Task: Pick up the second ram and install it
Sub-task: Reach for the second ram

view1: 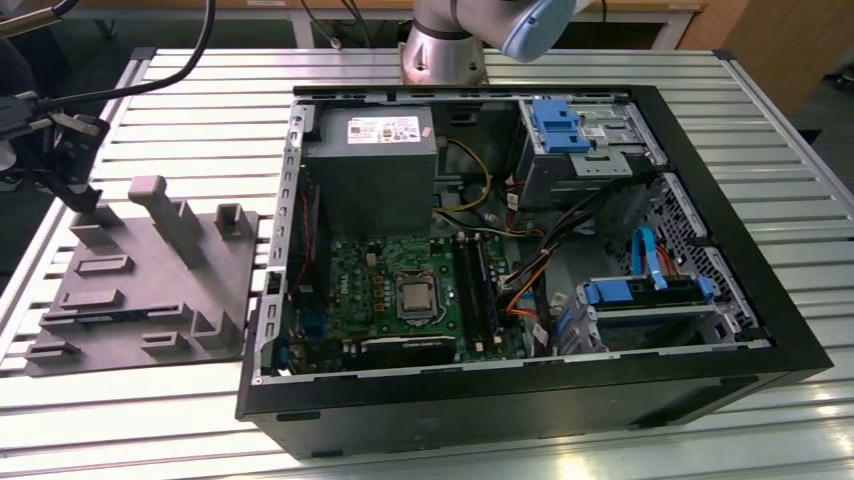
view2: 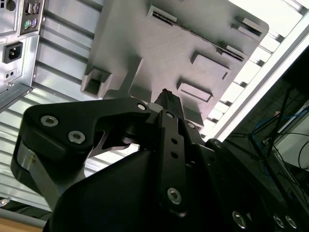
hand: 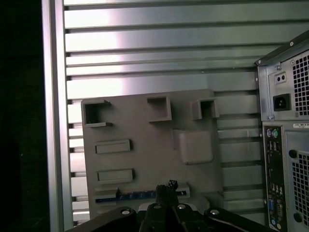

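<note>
My gripper (hand: pixel 168 186) hangs over the grey tray (hand: pixel 145 121), which lies on the slatted table (hand: pixel 145 63) near the table's edge at the exterior view's left. My jaws stand narrow; in both wrist views the two fingertips (view2: pixel 167 96) come together into one dark point.

The ram (hand: pixel 128 196) stands on its long edge in a long slot at the end of the tray farthest from its three upright pockets (hand: pixel 158 108). It shows as a thin blue-green strip with small marks along it. In the first wrist view my tips sit over the strip, near its right end. They do not touch it.

The case (view1: pixel 534 400) stands just beside the tray, on the side away from the table's edge, and its rear panel (hand: pixel 285 145) faces my wrist. In the exterior view the case lies open, with the motherboard (view1: pixel 387 290) and the grey power supply (view1: pixel 367 170) inside.
</note>
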Robot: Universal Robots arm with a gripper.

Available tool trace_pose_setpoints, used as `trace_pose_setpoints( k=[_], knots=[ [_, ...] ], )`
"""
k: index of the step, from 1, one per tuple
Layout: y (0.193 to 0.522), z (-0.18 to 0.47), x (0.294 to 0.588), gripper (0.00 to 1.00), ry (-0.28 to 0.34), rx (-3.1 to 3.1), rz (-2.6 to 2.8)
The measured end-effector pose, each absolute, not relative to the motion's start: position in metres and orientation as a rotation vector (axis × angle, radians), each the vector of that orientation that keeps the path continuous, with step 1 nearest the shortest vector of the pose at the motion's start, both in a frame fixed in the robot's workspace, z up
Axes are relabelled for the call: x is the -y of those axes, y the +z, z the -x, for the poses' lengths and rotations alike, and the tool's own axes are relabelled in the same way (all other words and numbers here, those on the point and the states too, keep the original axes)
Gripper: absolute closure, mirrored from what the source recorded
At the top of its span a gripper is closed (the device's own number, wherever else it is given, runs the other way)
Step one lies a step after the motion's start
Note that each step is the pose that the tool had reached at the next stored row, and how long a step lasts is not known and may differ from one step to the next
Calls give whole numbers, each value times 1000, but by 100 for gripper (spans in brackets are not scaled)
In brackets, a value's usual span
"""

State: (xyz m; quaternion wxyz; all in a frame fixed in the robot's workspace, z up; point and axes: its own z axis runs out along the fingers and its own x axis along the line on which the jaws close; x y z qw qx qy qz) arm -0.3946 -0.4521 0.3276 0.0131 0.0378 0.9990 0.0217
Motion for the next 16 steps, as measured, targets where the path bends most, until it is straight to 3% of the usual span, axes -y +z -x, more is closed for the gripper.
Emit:
trace_pose_setpoints(
  k=[16],
  knots=[
    [316, 403, 457, 89, 68, -3113, -118]
  ],
)
